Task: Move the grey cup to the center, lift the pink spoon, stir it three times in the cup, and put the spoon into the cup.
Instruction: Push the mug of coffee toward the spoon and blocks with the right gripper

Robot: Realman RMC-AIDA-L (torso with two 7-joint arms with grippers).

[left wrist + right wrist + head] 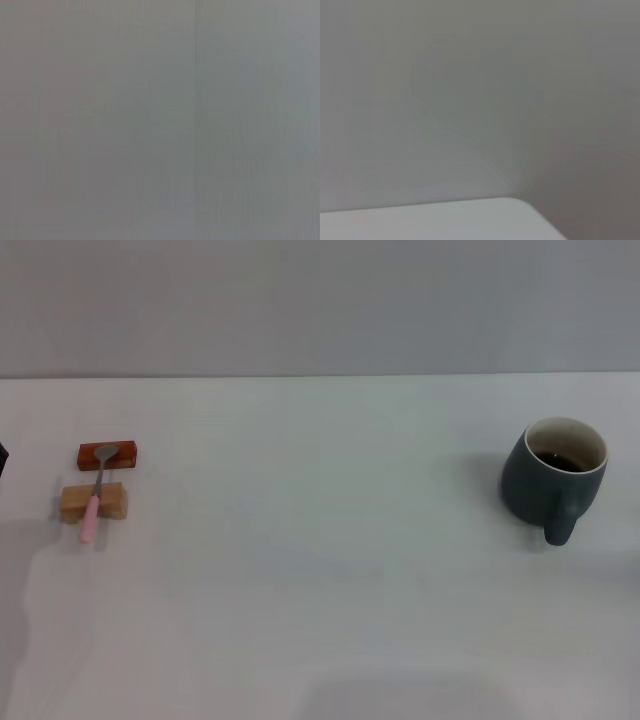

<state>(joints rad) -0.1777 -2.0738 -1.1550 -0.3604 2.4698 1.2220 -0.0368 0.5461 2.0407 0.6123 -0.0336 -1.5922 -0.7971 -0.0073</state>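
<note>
Oddly, both grippers out of view

One grey cup [553,478], one pink spoon [96,492], two blocks [107,455] (red-brown, tan).

A red-brown block [107,455] lies at nine o'clock on the white table [320,570], a tan block [92,502] just beside it toward six.

Glazed ceramic look to the grey cup [552,482], smooth with a dull sheen, paler inside; grey metal bowl and matt pink handle on the pink spoon [96,491]; tan wooden block [93,502]; glossy red-brown block [107,455]; smooth matt white bench [330,570].
</note>
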